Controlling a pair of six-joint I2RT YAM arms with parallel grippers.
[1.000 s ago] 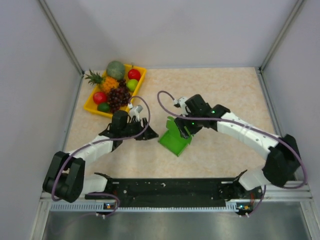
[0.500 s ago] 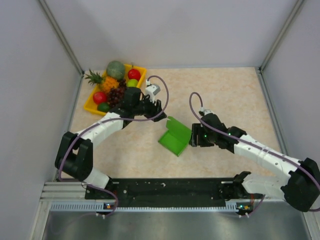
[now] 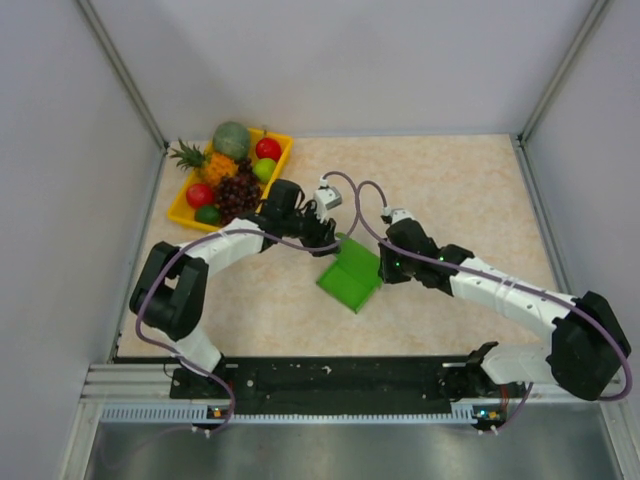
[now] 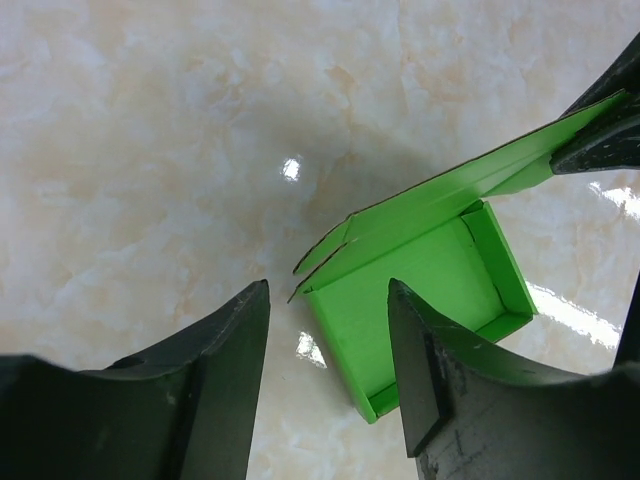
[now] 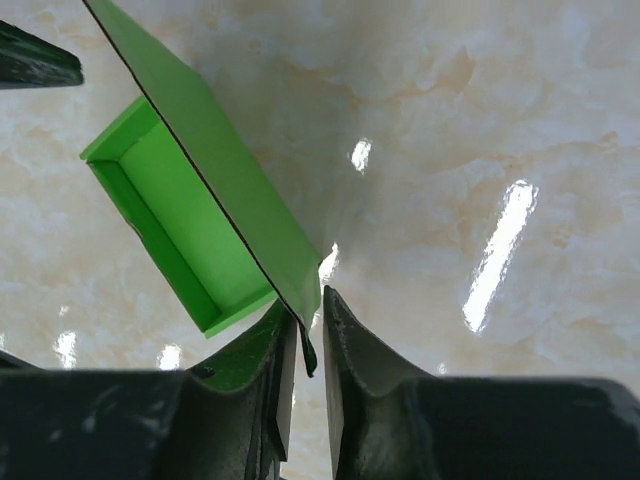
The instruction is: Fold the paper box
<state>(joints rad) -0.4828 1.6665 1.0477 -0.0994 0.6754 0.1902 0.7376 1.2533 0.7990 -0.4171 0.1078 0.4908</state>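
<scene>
My right tool point(image 5: 308, 320) is pinched narrow on a corner of the raised flap point(image 5: 230, 170) of the paper box point(image 5: 175, 225), out on the counter point(image 3: 450, 190) — the left tool point(image 4: 328, 300) hangs wide at the flap's other end, its long edge running between them.

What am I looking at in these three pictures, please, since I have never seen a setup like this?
This is a robot with two arms bolted at the near edge of a table. One picture comes from a fixed camera overhead. The other two come from a small camera on each wrist, so the dark shapes along their bottom edges are that arm's own jaws. On the table lie a yellow tray of fruit and a green paper box, half folded, with one flap raised. The right arm has its jaws pinched on a corner of that flap. The left arm has its jaws open near the flap's other end, gripping nothing.
</scene>
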